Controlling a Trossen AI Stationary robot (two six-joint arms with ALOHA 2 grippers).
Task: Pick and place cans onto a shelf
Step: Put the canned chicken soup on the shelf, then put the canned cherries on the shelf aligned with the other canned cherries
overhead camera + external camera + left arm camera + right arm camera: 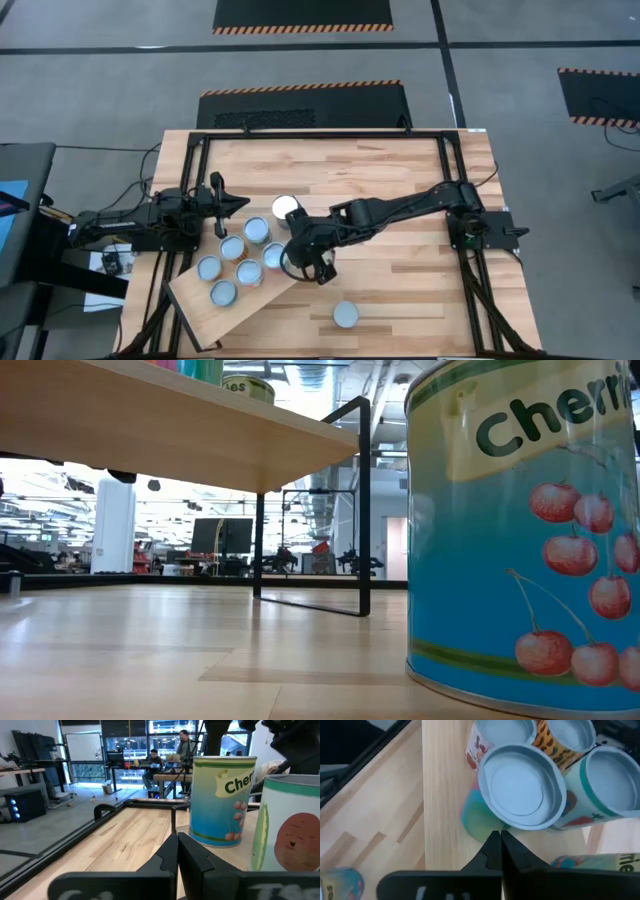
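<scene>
The shelf (195, 308) is a light-wood plank lying aslant at the table's near left; the low view shows it from below (150, 430) on a black leg frame. Several cans (232, 247) with pale round tops stand on it. A whiter can (285, 207) stands just beyond them. One can (345, 315) stands alone on the table near the front edge and looms large in the low view (530, 530). My right gripper (318, 272) is shut and empty above the shelf's right end, beside a teal-labelled can (520, 785). My left gripper (240, 203) is shut and empty, left of the cans. My right gripper's shut fingertips (495, 842) point down right beside the lower side of the teal-labelled can's rim (512, 822). I cannot tell whether they touch it.
The left wrist view shows a cherry can (220, 800) and a potato can (290, 830) close ahead of my left gripper (177, 851). A black frame (320, 135) rims the tabletop. Bare wood lies at the table's far and right parts. People sit in the room beyond.
</scene>
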